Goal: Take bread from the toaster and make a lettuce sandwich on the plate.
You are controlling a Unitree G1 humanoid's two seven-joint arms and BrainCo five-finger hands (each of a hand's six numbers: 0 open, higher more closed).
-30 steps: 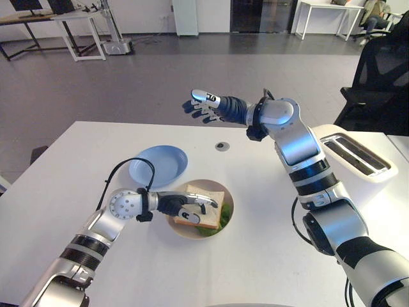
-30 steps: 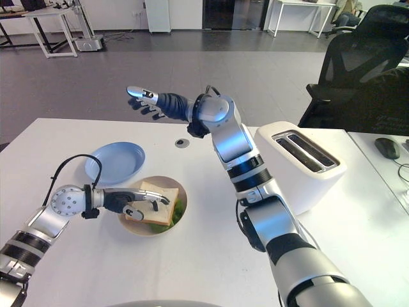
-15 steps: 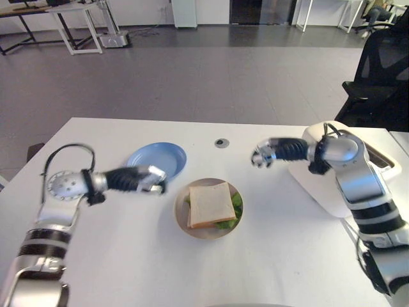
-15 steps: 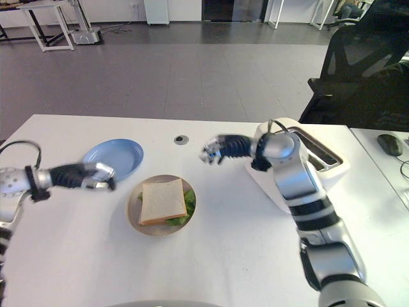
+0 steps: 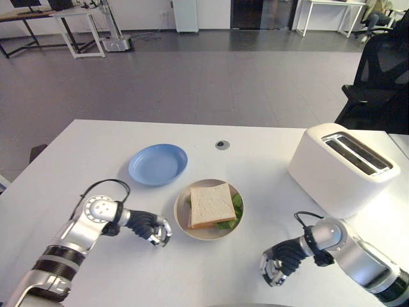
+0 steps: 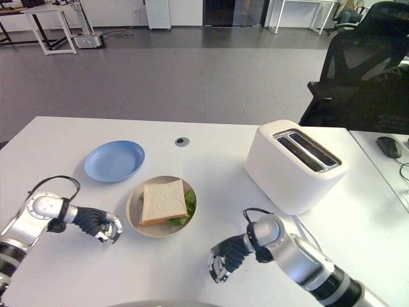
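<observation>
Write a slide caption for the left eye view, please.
White-bread lettuce sandwich on round beige plate; left hand and right hand curled, empty.

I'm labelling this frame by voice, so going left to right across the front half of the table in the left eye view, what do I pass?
left robot hand → plate holding the sandwich → right robot hand → toaster

Sandwich (image 5: 209,204) on plate (image 5: 181,214) between curled left hand (image 5: 153,229) and right hand (image 5: 276,265).
</observation>
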